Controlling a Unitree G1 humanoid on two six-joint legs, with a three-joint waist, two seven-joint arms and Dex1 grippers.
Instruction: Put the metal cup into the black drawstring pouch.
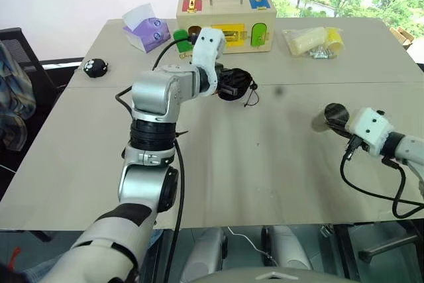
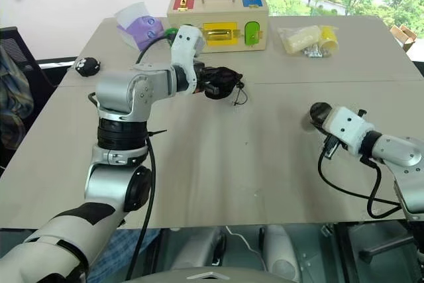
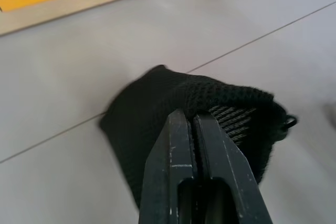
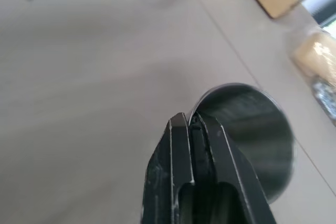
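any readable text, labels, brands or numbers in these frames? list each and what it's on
No readable text anywhere.
Purple-and-white tissue pack: printed marks too small to read.
Wooden latch box with coloured doors and metal handle: plain colour panels, no lettering.
Clear plastic bag of yellow parts: no legible label.
Black drawstring pouch, metal cup, both white-cased wrists: no marking visible.

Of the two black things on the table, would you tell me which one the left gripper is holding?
The black drawstring pouch, pinched in the left gripper; the small round black toy sits untouched near the table's left edge.
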